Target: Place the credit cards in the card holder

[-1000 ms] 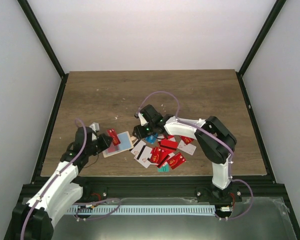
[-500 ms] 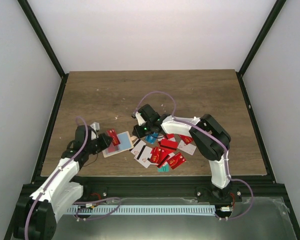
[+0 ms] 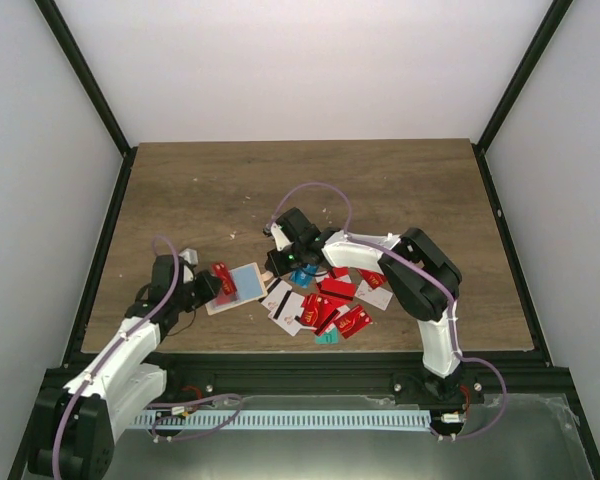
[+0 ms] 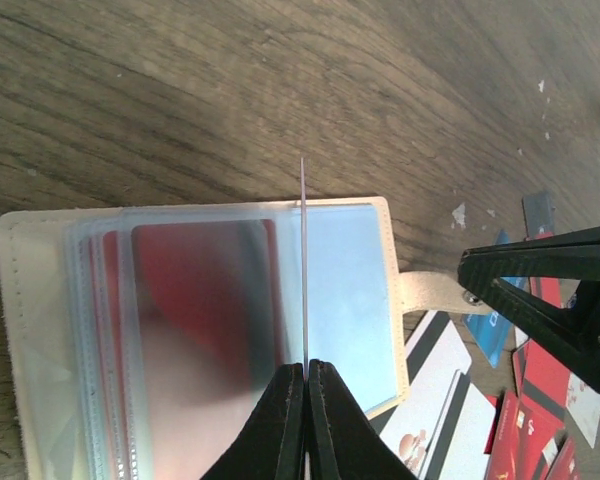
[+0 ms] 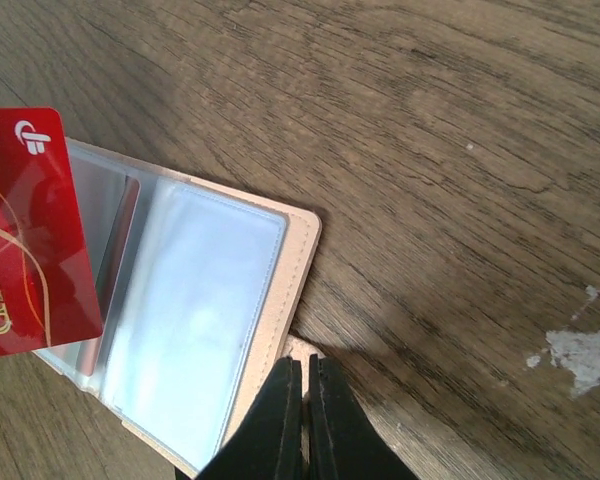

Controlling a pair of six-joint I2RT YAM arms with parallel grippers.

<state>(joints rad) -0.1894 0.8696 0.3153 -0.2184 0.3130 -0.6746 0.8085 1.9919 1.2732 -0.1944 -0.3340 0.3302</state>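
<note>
Open card holder [image 4: 8, 300] holds sleeved red credit cards [image 4: 195, 300]

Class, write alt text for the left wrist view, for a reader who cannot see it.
The left gripper pinches a credit card edge-on over the open card holder, with a red card in its clear sleeves. The right gripper sits at its snap tab.

Gold letters reading "VIP" run sideways on the red card [image 5: 30, 230] in the right wrist view; nothing else is legible.
</note>
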